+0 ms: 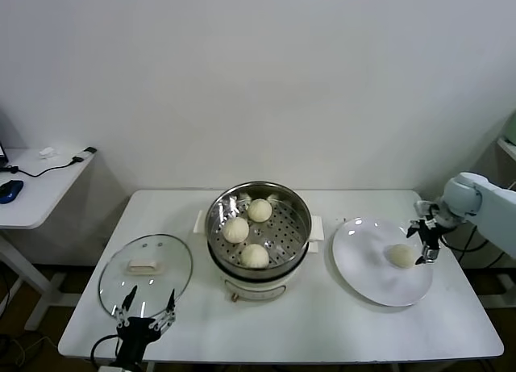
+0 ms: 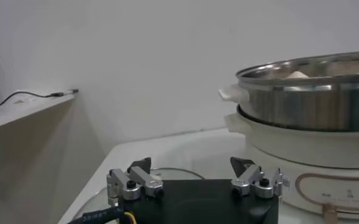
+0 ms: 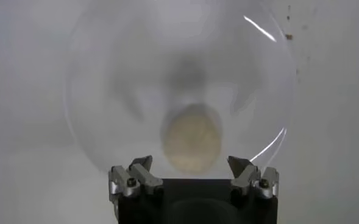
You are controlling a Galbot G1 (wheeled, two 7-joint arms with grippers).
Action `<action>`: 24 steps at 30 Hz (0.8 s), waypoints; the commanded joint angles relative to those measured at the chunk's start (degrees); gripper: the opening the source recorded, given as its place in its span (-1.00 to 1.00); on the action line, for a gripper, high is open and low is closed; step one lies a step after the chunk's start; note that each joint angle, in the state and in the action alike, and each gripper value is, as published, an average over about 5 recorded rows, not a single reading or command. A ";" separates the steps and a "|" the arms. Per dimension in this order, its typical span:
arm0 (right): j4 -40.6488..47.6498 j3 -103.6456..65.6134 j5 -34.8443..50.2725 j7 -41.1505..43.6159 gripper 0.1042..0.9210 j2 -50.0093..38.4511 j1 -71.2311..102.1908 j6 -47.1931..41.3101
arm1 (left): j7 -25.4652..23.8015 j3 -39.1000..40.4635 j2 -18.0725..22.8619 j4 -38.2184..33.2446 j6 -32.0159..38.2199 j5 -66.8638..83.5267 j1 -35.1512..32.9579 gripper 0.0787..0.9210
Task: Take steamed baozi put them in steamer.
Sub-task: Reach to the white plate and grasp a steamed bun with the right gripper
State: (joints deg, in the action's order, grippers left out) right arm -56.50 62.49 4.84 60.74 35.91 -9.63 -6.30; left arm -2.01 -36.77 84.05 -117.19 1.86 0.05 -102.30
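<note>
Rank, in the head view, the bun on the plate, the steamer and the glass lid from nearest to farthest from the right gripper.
1. The bun on the plate: right beside the open right gripper, on the white plate.
2. The steamer: mid-table, with three buns inside.
3. The glass lid: far left of the table, near the left gripper.

Four baozi (image 1: 260, 210), one steamer (image 1: 300, 206)
</note>
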 commanded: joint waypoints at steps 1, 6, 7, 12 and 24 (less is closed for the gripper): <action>4.29 -5.00 -2.47 -1.36 0.76 3.50 5.69 -0.99 | 0.02 0.01 -0.02 0.34 0.12 -0.25 -0.12 0.77; 4.88 -4.98 -3.57 -1.54 0.76 4.29 5.37 -0.95 | 0.03 0.00 -0.03 0.24 0.14 -0.46 -0.06 0.77; 4.83 -4.87 -3.68 -1.44 0.76 4.29 5.30 -0.95 | 0.04 0.02 -0.01 0.23 0.14 -0.50 -0.04 0.77; 4.42 -4.40 -3.91 -0.95 0.56 4.09 5.24 -0.95 | 0.05 0.12 0.07 0.29 0.15 -0.64 -0.06 0.77; -1.56 -2.59 -1.25 -1.33 0.06 1.50 0.01 -2.45 | 0.12 0.13 0.10 0.28 0.18 -0.86 -0.21 0.77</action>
State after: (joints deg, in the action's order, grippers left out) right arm -53.69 58.19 1.47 59.30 39.07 -5.46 -7.88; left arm -1.92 -36.66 84.13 -116.88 2.06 -0.73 -102.41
